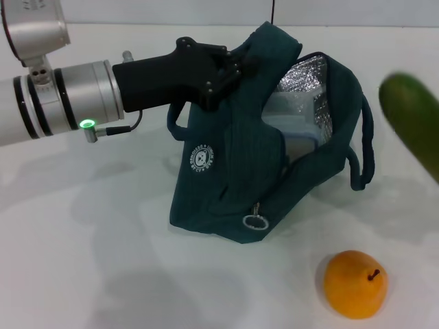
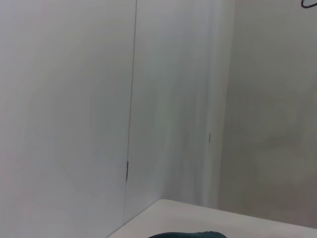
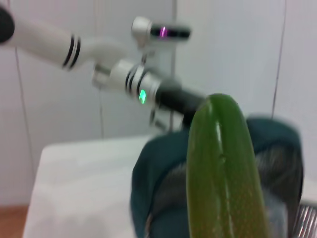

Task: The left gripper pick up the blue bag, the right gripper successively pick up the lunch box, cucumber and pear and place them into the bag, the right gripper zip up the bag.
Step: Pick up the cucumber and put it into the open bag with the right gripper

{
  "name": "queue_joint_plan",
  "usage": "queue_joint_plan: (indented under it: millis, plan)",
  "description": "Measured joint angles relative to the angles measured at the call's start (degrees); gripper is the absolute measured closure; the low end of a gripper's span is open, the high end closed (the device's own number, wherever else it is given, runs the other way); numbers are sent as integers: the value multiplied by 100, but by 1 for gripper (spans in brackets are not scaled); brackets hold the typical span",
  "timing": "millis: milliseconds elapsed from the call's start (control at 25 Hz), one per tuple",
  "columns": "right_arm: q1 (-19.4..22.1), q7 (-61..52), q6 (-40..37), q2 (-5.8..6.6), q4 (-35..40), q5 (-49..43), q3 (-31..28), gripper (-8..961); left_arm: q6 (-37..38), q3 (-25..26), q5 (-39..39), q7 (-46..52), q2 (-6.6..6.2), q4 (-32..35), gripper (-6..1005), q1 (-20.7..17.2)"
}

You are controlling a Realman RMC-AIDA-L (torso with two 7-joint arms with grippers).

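- The left pincer [image 1: 230, 68] reaches in from the left and is clenched on the top edge of the blue bag [image 1: 226, 171], holding that side up.
- The blue bag stands on the white bench [image 1: 89, 233], tilted, its mouth open toward the right and its silver lining [image 1: 309, 86] showing.
- The lunch box [image 1: 291, 127] lies inside the bag, pale blue against the lining.
- The bag's zip pull ring [image 1: 254, 221] hangs at the lower front edge.
- The cucumber [image 1: 413, 120] is in the air at the right edge of the head view, just beside the bag's open mouth; the right wrist view shows it close up in front of the bag.
- The right pincer itself is out of sight, so I cannot tell how far open it is, but it is gripping the cucumber.
- The pear [image 1: 355, 284] rests on the bench, near the bag's front corner and apart from it.
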State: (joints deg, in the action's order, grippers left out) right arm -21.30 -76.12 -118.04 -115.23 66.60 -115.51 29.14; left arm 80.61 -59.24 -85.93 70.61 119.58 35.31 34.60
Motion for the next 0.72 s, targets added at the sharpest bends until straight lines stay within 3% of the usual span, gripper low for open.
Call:
queue_joint_plan:
  millis: [160, 320, 560, 720]
  plan:
    - [-14, -40, 219, -12, -430, 1141, 45, 329, 12, 1, -27, -28, -3, 2, 925, -18]
    - [-224, 13, 445, -16, -1381, 2012, 231, 329, 43, 0, -43, -41, -6, 3, 924, -27]
    - [-1106, 371, 1351, -16, -3352, 2278, 651, 329, 58, -28, -49, -46, -2, 3, 923, 18]
    - [-1624, 522, 1910, -30, -4135, 2268, 1085, 329, 57, -97, -51, -47, 2, 3, 923, 59]
